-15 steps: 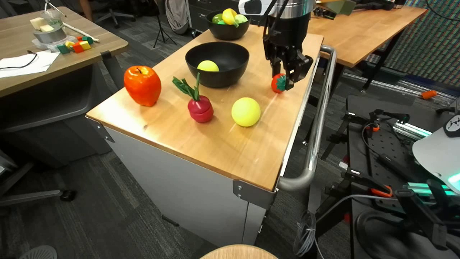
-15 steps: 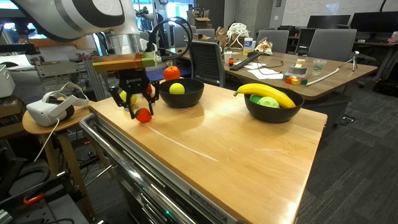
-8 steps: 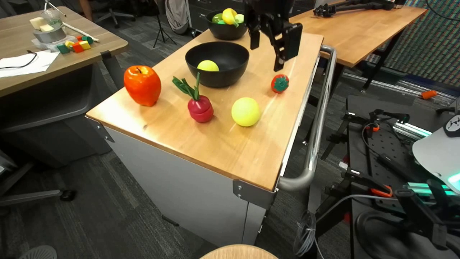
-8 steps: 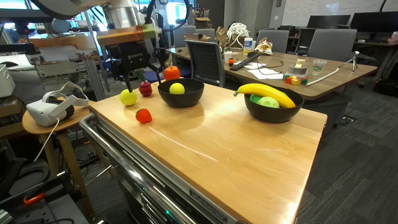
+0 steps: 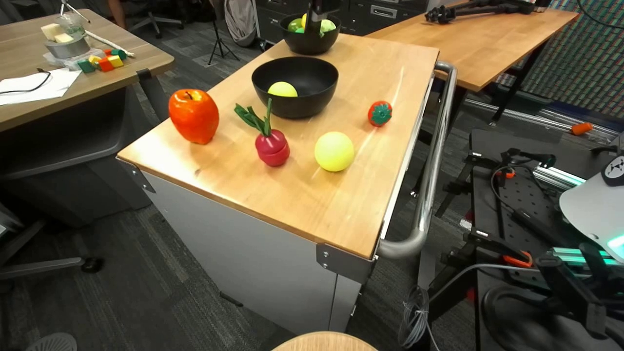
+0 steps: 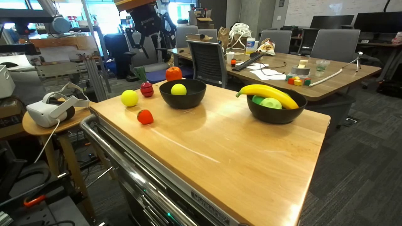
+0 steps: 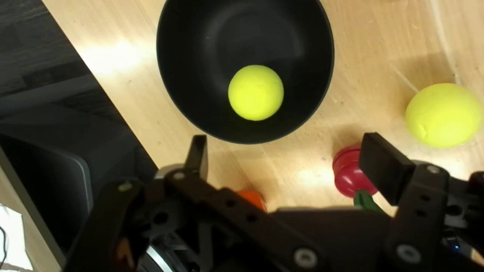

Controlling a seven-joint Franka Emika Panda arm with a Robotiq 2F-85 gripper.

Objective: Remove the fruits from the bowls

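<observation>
On the table (image 6: 226, 138), one yellow ball (image 7: 256, 93) sits inside a black bowl (image 7: 242, 132). I hover above, gripper (image 7: 284, 149) spread wide.

Orange-red fruit (image 7: 252, 198) mostly behind gripper (image 7: 288, 155)

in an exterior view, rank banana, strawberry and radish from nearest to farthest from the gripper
In an exterior view:
1. Radish: picture left, below the open gripper.
2. Strawberry: also picture left, closer to the metal handle.
3. Banana: picture right, in the right-hand black bowl.
</observation>
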